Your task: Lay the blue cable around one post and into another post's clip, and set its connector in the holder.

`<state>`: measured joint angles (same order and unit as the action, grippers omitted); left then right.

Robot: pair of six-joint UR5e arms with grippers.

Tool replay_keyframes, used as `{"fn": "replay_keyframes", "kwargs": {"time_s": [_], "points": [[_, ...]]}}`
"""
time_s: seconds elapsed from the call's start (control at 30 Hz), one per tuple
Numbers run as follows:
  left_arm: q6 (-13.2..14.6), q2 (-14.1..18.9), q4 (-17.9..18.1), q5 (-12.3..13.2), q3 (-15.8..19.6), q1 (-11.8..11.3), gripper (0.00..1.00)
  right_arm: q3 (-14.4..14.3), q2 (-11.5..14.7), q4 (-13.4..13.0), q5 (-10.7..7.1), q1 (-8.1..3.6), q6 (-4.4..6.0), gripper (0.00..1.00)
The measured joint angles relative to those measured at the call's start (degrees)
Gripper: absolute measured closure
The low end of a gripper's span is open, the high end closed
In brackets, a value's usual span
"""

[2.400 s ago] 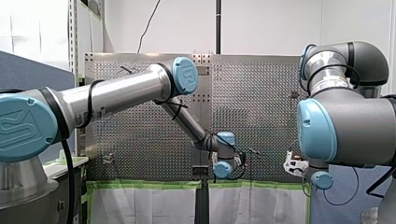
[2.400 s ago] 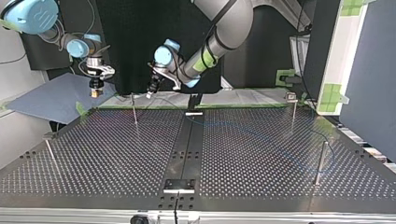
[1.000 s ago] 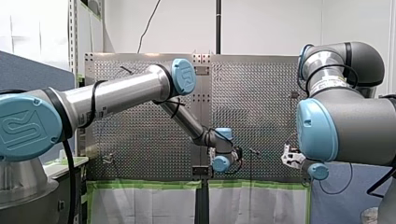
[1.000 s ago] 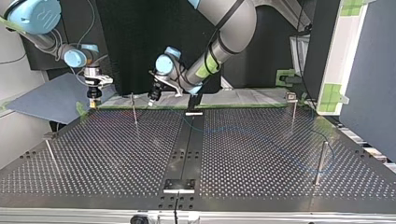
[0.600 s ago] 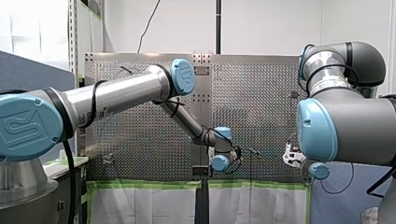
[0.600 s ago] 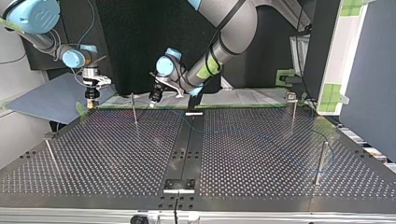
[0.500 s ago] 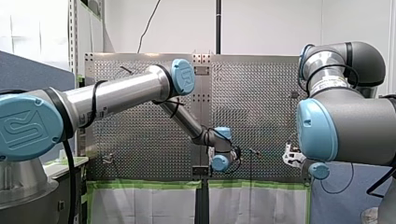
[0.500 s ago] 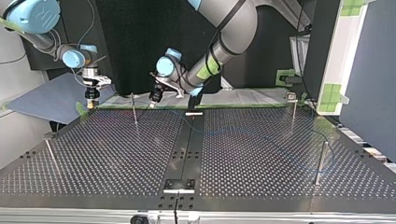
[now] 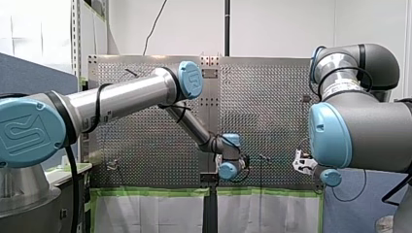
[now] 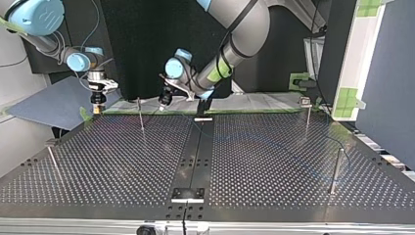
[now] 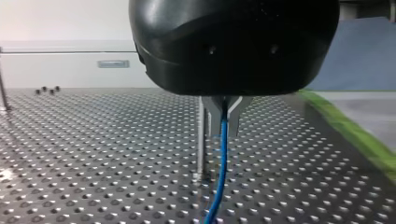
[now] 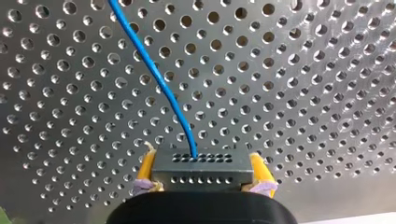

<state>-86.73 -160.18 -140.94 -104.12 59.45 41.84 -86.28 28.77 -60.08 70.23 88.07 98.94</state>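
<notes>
Left wrist view: metal fingers [image 11: 235,106] of my left gripper [image 11: 223,111] clenched on the blue cable [image 11: 222,144], strand pinched right at the tips. Hangs from there toward the perforated table [image 11: 93,154] and runs off under the camera. Thin upright post [image 11: 201,140] just beside the strand — touching or not, cannot tell. Black gripper housing close above.

Right wrist view: yellow pads [image 12: 147,164] of my right gripper [image 12: 201,163] grasping the connector [image 12: 201,173], a dark block with rows of small holes, one pad at each end. Cable leaving the block's middle as a single blue strand, curving away over the table's holes.

Top view: my right gripper at the table's far left corner, pointing straight down, by a blue-grey sheet [image 10: 49,105]. My left gripper also at the far edge, left of centre, tilted, near the far-left post [image 10: 141,115] but apart from it. Three more posts: near left [image 10: 53,164], far right [image 10: 307,117], near right [image 10: 335,171]. Small plates on the dark centre strip — one far [image 10: 203,119], one near [image 10: 186,194]. Green tape [image 10: 147,111] along the far edge. Cable over the table barely traceable here.

Front view: my left arm [image 9: 121,97] stretched across past the middle, wrist low over the table; my right arm [image 9: 359,126] bulking at the right, its gripper tucked beside the elbow joint.
</notes>
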Motion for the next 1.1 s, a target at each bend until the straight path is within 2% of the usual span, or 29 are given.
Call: {"fn": "replay_keyframes", "kwargs": {"time_s": [0.03, 0.1, 0.13, 0.17, 0.2, 0.27, 0.47, 0.77, 0.9, 1.1], "points": [[0.18, 0.0, 0.0, -0.26, 0.22, 0.02, 0.63, 0.0, 0.0, 0.04, -0.02, 0.02, -0.01, 1.0], [0.43, 0.01, -0.05, -0.99, 0.52, 0.07, 0.63, 0.0, 0.01, 0.13, -0.06, 0.03, -0.03, 1.0], [0.52, 0.03, -0.1, -1.31, 0.59, 0.11, 0.31, 0.0, 0.01, 0.16, -0.06, 0.04, -0.03, 1.0], [0.67, 0.05, -0.22, -1.65, 0.63, 0.17, 0.17, 0.0, 0.01, 0.2, -0.07, 0.05, -0.04, 1.0], [1.01, 0.08, -0.42, -2.17, 0.65, 0.27, 0.17, 0.0, 0.01, 0.23, -0.08, 0.07, -0.04, 1.0], [1.79, 0.08, -0.71, -3.13, 0.64, 0.44, 0.0, 0.0, 0.02, 0.31, -0.09, 0.12, -0.05, 1.0], [3.46, 0.16, -1.51, -6.04, 0.64, 1.0, 0.0, 0.0, -0.02, 0.57, -0.09, 0.29, -0.05, 1.0], [4.27, 0.74, -5.0, -4.54, 1.42, 2.14, 0.0, 0.0, 0.0, 0.95, -0.09, 0.53, -0.05, 1.0], [5.62, 2.54, -5.59, -3.39, 3.36, 2.53, 0.0, 0.01, 0.0, 1.11, -0.09, 0.55, -0.05, 1.0], [6.94, 5.43, -5.56, -3.19, 6.38, 3.06, 0.0, 0.0, 0.01, 1.22, -0.09, 0.59, -0.05, 1.0]]}}
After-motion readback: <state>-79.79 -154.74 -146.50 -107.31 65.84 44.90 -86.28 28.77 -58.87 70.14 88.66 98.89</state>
